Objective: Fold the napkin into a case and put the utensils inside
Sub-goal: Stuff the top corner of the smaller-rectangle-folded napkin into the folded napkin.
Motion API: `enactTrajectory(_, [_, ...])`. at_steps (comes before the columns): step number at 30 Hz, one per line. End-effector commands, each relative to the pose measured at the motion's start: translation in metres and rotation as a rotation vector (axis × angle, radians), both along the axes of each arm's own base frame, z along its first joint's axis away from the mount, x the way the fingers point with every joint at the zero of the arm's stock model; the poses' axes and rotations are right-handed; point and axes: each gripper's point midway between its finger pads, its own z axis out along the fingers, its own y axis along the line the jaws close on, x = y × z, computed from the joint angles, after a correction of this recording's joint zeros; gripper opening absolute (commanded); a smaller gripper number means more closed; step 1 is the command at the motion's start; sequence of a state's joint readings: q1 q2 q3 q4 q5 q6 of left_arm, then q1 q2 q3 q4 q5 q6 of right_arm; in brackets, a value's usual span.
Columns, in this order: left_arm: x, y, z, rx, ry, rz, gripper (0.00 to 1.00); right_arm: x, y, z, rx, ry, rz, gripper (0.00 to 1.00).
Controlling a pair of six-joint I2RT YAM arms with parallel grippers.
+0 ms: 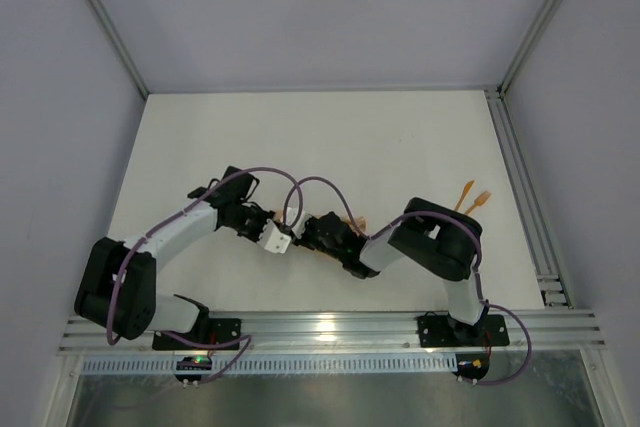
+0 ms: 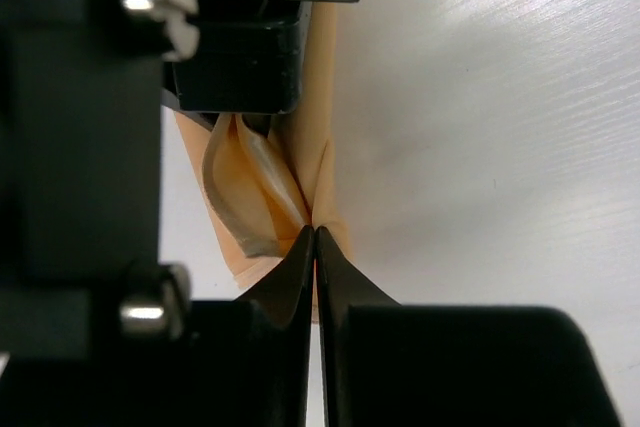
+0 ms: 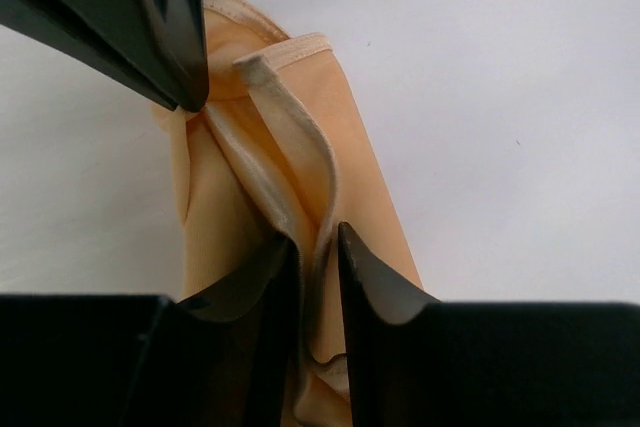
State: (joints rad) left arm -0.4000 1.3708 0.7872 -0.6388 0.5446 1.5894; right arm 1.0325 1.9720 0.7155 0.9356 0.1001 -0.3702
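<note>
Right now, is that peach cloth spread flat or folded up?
Folded: the napkin is gathered into a narrow strip with layered hems, its end pinched in the shut left gripper.

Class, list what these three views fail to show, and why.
Top view: the napkin lies mostly under the left gripper and right gripper; fold unreadable.
Top view: the utensils are partly behind the right arm; number unclear.
Wrist views: frame edges cut the napkin off.

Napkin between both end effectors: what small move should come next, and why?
Probably the right end effector should close: its jaws stand slightly apart around a hem of the napkin, while the left end effector is shut on the folds and can hold them.
</note>
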Motion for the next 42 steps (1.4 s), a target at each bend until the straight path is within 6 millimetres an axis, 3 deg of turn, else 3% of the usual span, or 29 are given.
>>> enactTrajectory(1, [0.006, 0.001, -0.009, 0.006, -0.052, -0.025, 0.00, -0.019, -0.007, -0.026, -0.123, -0.011, 0.066, 0.29])
enactTrajectory(4, [0.007, 0.005, -0.018, 0.022, -0.063, -0.025, 0.00, -0.029, -0.006, -0.021, -0.126, -0.007, 0.122, 0.43])
enactTrajectory(11, [0.009, 0.012, -0.029, 0.027, -0.066, 0.001, 0.00, -0.049, 0.001, -0.008, -0.037, 0.052, 0.199, 0.49])
enactTrajectory(16, [0.009, 0.013, -0.031, 0.013, -0.079, 0.003, 0.00, -0.051, 0.003, -0.007, -0.035, 0.096, 0.212, 0.42])
enactTrajectory(18, [0.011, 0.011, -0.027, -0.002, -0.087, 0.009, 0.00, -0.051, 0.002, -0.009, -0.054, 0.092, 0.217, 0.34])
enactTrajectory(19, [0.014, 0.008, -0.021, -0.027, -0.089, 0.026, 0.00, -0.051, 0.000, -0.016, -0.080, 0.098, 0.215, 0.22])
enactTrajectory(20, [0.015, 0.006, -0.017, -0.043, -0.089, 0.033, 0.00, -0.046, -0.004, -0.020, -0.101, 0.092, 0.189, 0.17])
enactTrajectory(23, [0.018, 0.003, -0.007, -0.063, -0.097, 0.046, 0.00, -0.036, -0.007, -0.031, -0.152, 0.095, 0.144, 0.11])
enactTrajectory(28, [0.021, 0.011, -0.002, -0.070, -0.082, 0.086, 0.00, -0.033, -0.018, -0.034, -0.151, 0.087, 0.086, 0.07])
enactTrajectory(34, [0.024, 0.001, 0.020, -0.162, -0.058, 0.116, 0.00, -0.031, -0.019, -0.039, -0.171, 0.064, 0.076, 0.06])
enactTrajectory(42, [0.026, -0.006, 0.034, -0.221, -0.052, 0.129, 0.00, -0.025, -0.028, -0.047, -0.216, 0.033, 0.026, 0.06])
